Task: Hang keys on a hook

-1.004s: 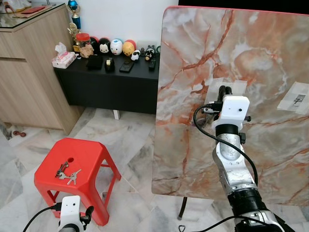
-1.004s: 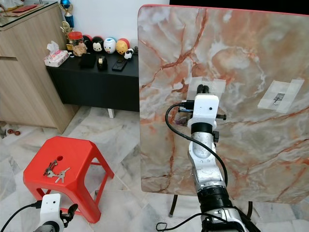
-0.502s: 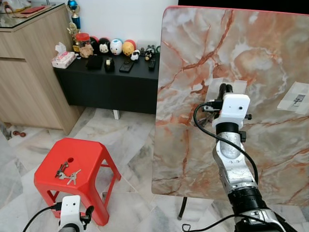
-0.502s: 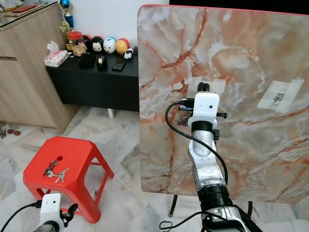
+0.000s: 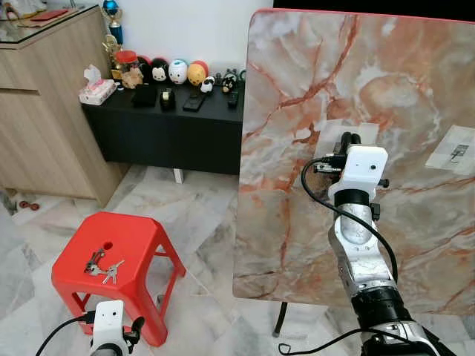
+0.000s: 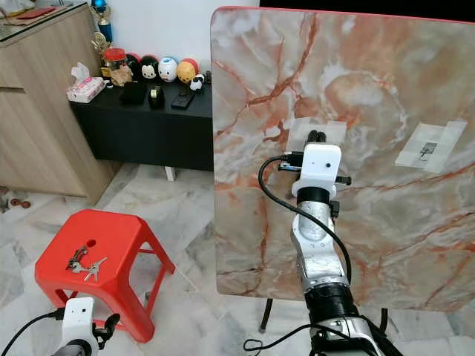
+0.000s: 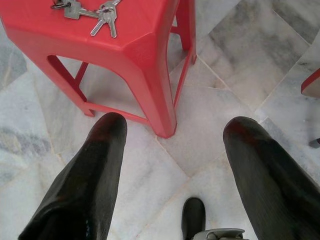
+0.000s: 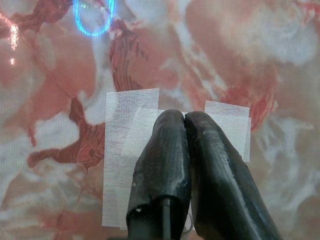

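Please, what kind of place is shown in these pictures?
Most likely a room in a home: a marble-tiled floor, a wooden cabinet, and a low black sideboard carrying small cartoon figurines and a tissue box. A red plastic stool stands nearby.

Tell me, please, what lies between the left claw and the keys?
In the left wrist view, bare marble floor and the red stool's leg separate the left claw from the keys.

right gripper [image 5: 347,139] shifted slightly rightward along marble panel [image 5: 401,89]

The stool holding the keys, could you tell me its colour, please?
The stool is red, clearest in the left eye view.
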{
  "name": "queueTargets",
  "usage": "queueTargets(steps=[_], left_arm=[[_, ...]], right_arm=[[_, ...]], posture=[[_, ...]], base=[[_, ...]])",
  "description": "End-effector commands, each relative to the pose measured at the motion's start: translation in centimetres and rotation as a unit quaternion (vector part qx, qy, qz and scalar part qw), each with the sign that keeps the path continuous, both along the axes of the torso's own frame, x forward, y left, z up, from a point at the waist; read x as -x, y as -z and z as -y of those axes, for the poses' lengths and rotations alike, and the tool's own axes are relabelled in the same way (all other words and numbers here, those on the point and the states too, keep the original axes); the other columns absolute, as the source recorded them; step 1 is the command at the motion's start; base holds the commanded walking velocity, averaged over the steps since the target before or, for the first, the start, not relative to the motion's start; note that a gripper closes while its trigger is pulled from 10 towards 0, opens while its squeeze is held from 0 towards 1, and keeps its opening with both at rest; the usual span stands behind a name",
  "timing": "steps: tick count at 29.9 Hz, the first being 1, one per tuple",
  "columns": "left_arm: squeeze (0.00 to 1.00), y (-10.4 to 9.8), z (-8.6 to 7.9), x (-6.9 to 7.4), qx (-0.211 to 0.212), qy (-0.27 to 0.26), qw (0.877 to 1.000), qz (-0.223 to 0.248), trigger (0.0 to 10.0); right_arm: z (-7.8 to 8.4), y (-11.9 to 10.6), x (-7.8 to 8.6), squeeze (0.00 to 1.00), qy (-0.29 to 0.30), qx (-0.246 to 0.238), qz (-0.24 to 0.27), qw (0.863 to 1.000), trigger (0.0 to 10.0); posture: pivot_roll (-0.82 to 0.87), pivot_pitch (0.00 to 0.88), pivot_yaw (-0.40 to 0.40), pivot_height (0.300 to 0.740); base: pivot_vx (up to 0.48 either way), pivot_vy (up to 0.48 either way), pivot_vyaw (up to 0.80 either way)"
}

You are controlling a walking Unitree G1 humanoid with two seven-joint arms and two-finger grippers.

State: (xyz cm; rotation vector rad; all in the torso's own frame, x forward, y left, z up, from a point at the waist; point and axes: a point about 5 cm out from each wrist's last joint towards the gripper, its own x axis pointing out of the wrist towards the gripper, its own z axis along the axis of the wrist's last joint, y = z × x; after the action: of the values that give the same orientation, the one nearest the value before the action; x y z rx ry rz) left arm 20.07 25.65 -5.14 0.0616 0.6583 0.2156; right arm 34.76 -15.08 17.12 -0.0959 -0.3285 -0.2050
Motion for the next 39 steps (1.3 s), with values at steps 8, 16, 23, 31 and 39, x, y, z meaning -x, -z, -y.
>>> queueTargets(steps=[8, 16, 23, 31, 39], left_arm=[[0.00, 0.0, -0.1, -0.1, 0.000, -0.001, 1.000, -0.004, 10.0], [0.00, -0.1, -0.1, -0.2, 0.000, -0.002, 1.000, -0.003, 10.0], [0.00, -0.1, 0.0, -0.2, 0.002, -0.001, 1.000, -0.003, 10.0], [0.00, 0.0, -0.1, -0.2, 0.002, -0.002, 1.000, -0.003, 10.0], [0.00, -0.1, -0.1, -0.1, 0.001, -0.001, 1.000, -0.003, 10.0]], right_arm=[[-0.2, -0.4, -0.3, 0.00, -0.015, -0.002, 0.001, 1.000, 10.0], [-1.0, -0.5, -0.4, 0.00, -0.048, -0.003, 0.001, 0.999, 10.0], [-0.8, -0.7, -0.6, 0.00, -0.043, 0.002, 0.003, 0.999, 10.0], [-0.2, -0.7, -0.7, 0.00, -0.024, -0.004, 0.001, 1.000, 10.0], [0.1, -0.7, -0.8, 0.00, -0.012, -0.018, -0.001, 1.000, 10.0]], posture=[[0.16, 0.000, -0.040, 0.740], [0.16, 0.000, -0.042, 0.740], [0.16, 0.000, -0.042, 0.740], [0.16, 0.000, -0.041, 0.740], [0.16, 0.000, -0.041, 0.740]], base=[[0.000, 0.000, 0.00], [0.000, 0.000, 0.00], [0.000, 0.000, 0.00], [0.000, 0.000, 0.00], [0.000, 0.000, 0.00]])
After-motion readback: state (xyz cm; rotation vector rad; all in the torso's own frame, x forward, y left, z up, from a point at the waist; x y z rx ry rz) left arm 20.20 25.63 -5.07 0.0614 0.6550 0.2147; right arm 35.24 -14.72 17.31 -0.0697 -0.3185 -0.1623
